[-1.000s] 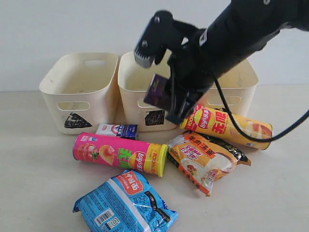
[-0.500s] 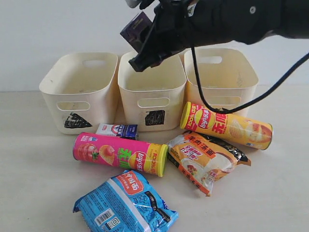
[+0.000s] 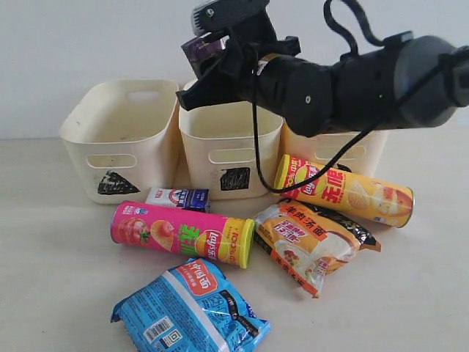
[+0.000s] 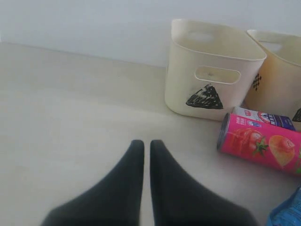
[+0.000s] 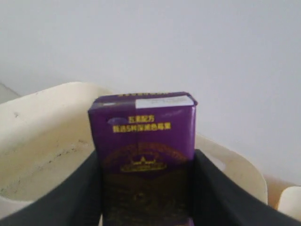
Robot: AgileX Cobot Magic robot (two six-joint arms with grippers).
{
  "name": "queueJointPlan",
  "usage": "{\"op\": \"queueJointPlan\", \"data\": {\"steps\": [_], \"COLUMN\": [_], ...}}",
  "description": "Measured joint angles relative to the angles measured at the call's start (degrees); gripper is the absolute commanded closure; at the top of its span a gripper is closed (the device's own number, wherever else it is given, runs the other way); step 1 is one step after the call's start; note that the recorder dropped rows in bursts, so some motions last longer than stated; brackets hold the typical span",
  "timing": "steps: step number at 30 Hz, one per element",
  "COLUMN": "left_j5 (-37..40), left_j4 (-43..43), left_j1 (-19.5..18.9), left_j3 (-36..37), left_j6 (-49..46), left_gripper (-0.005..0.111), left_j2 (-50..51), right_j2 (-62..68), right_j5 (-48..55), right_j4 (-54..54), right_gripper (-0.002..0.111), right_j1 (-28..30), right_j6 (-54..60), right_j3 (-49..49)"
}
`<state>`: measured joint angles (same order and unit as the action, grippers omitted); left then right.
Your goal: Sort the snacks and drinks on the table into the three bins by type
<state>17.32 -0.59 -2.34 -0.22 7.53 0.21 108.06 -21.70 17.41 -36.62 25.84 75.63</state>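
My right gripper (image 3: 196,73) is shut on the small purple box (image 3: 202,48) (image 5: 143,136), held high above the gap between the triangle bin (image 3: 121,136) and the square bin (image 3: 231,139). The circle bin (image 3: 370,121) stands behind the right arm. On the table (image 3: 58,279) lie the pink chip tube (image 3: 179,233), the yellow-orange chip tube (image 3: 344,191), the orange-white bag (image 3: 311,242), the blue bag (image 3: 190,312) and the white-and-blue carton (image 3: 178,198). My left gripper (image 4: 146,147) is shut over bare table, left of the triangle bin (image 4: 211,70), holding nothing.
A plain white wall runs behind the bins. The right arm's black cable (image 3: 293,172) hangs in front of the square bin and the yellow-orange tube. Bare table shows left of the triangle bin in the left wrist view.
My right gripper lifted the purple box from in front of the square bin to above the bins, then shifted slightly and rotated. The items on the table have not moved.
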Motion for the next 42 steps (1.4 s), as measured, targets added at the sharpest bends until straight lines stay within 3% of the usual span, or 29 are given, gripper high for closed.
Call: {"op": "queueJointPlan", "data": {"steps": [5,11,15,19,21,23,27,31,33,34,38,42], "left_j5": [0.0,0.0,0.0,0.0,0.0,0.0,0.0,0.0,0.0,0.0,0.0,0.0], "left_j4": [0.0,0.0,0.0,0.0,0.0,0.0,0.0,0.0,0.0,0.0,0.0,0.0], "left_j1": [0.0,0.0,0.0,0.0,0.0,0.0,0.0,0.0,0.0,0.0,0.0,0.0], "left_j3": [0.0,0.0,0.0,0.0,0.0,0.0,0.0,0.0,0.0,0.0,0.0,0.0], "left_j6": [0.0,0.0,0.0,0.0,0.0,0.0,0.0,0.0,0.0,0.0,0.0,0.0], "left_gripper": [0.102,0.102,0.102,0.102,0.102,0.102,0.102,0.102,0.102,0.102,0.102,0.102], "left_j2": [0.0,0.0,0.0,0.0,0.0,0.0,0.0,0.0,0.0,0.0,0.0,0.0], "right_j2": [4.2,7.8,8.7,9.3,9.6,9.6,9.6,9.4,8.5,7.9,4.0,1.0], "right_j5": [-8.0,-9.0,-8.9,-8.6,-8.6,-8.8,-9.3,-9.5,-9.4,-9.1,-5.2,1.7], "right_j4": [7.8,10.5,11.0,11.0,11.0,11.0,11.0,11.0,11.0,11.0,11.0,11.0], "right_gripper": [0.108,0.105,0.083,0.047,0.039,0.037,0.038,0.045,0.056,0.071,0.105,0.108], "right_j1": [0.0,1.3,2.6,3.3,3.5,3.5,3.5,3.5,3.5,3.5,3.5,3.5], "right_j6": [0.0,0.0,0.0,-0.9,-2.0,-2.5,-2.5,-2.6,-2.6,-2.6,-2.6,-2.3], "right_j3": [0.0,0.0,0.0,0.0,0.0,0.0,0.1,0.1,0.1,0.1,0.2,0.2]}}
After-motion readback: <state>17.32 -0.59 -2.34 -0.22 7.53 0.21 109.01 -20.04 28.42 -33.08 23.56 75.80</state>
